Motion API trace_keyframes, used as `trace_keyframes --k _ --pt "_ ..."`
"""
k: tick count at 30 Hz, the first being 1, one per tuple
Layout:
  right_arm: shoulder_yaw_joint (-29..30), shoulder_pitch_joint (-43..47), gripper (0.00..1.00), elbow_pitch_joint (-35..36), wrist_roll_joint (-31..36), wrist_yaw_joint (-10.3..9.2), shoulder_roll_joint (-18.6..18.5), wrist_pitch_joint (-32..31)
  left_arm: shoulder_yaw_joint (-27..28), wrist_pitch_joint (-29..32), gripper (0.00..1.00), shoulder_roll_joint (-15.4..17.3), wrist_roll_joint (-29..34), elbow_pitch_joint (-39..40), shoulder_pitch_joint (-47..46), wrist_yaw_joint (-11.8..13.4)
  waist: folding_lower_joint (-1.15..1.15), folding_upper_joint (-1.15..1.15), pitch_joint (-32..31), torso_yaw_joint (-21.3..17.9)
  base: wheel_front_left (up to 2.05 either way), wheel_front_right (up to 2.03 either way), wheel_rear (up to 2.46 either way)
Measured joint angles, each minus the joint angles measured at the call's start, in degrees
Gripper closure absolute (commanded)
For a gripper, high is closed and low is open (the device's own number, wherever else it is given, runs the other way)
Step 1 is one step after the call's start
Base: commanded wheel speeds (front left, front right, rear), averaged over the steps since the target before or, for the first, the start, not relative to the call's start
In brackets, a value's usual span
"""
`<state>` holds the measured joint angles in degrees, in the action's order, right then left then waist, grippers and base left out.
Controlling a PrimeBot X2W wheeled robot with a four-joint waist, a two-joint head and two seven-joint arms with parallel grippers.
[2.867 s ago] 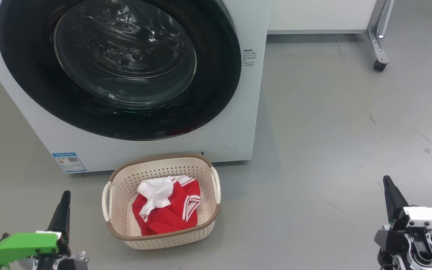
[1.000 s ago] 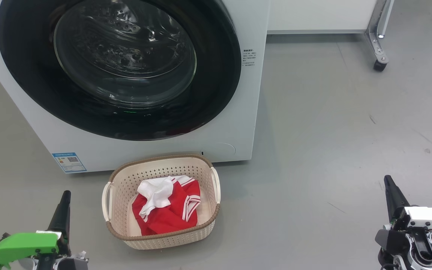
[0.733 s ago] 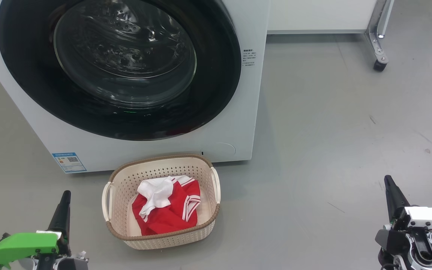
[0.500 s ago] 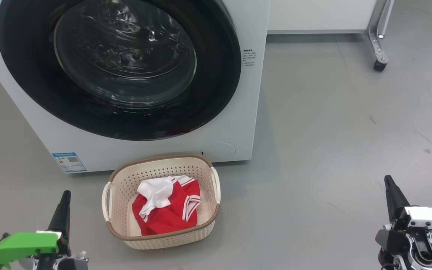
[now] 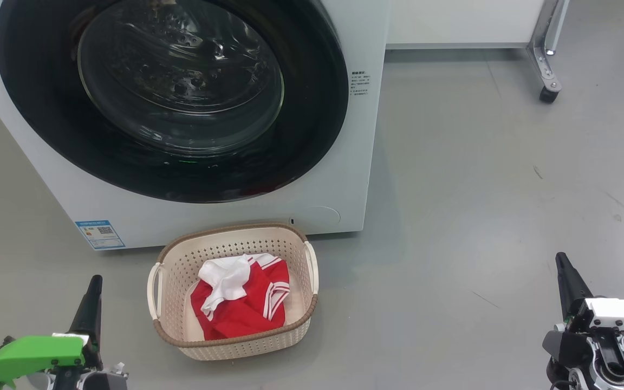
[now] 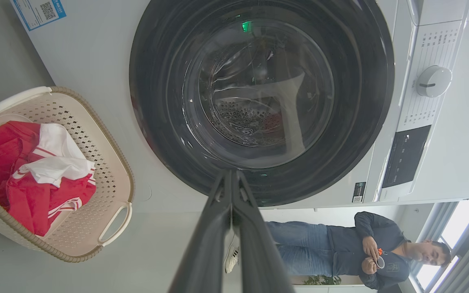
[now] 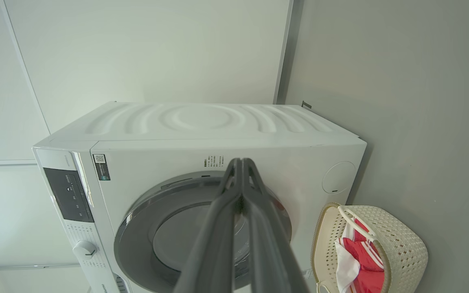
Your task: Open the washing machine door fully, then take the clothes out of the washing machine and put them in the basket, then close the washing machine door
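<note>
The white washing machine (image 5: 344,179) fills the upper left of the head view, and its round black-rimmed door (image 5: 312,108) lies flat against the front, closed. On the floor just before it stands the cream basket (image 5: 236,241) with the red and white clothes (image 5: 241,303) inside. My left gripper (image 5: 94,281) is at the lower left, shut and empty, left of the basket. My right gripper (image 5: 561,259) is at the lower right, shut and empty, well clear of the basket. The left wrist view shows the door (image 6: 157,122), the basket (image 6: 112,154) and the clothes (image 6: 23,179).
Grey floor (image 5: 480,189) spreads to the right of the machine. A white cabinet on a metal leg with a caster (image 5: 547,95) stands at the back right. A person (image 6: 356,248) stands beside the machine in the left wrist view.
</note>
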<state>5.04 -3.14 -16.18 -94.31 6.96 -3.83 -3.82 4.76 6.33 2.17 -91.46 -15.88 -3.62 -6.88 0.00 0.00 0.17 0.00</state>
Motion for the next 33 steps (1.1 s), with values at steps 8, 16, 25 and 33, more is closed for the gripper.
trace_keyframes --k 8,16,25,33 --pt "0.1 0.0 1.0 0.0 0.0 0.01 0.0 0.0 0.0 0.0 1.0 0.0 0.0 0.0 0.0 0.0 0.0 0.0 0.0 0.0 0.0 0.0 0.0" --pt "0.1 0.0 1.0 0.1 0.0 0.01 0.0 0.0 0.0 0.0 1.0 0.0 0.0 0.0 0.0 0.0 0.0 0.0 0.0 0.0 0.0 0.0 0.0" --pt "0.1 0.0 1.0 0.1 0.0 0.01 0.0 -0.4 0.0 0.0 1.0 0.0 0.0 0.0 0.0 0.0 0.0 0.0 0.0 0.0 0.0 0.0 0.0" --pt "0.1 0.0 1.0 0.1 0.0 0.01 0.0 -0.4 0.0 0.0 1.0 0.0 0.0 0.0 0.0 0.0 0.0 0.0 0.0 0.0 0.0 0.0 0.0"
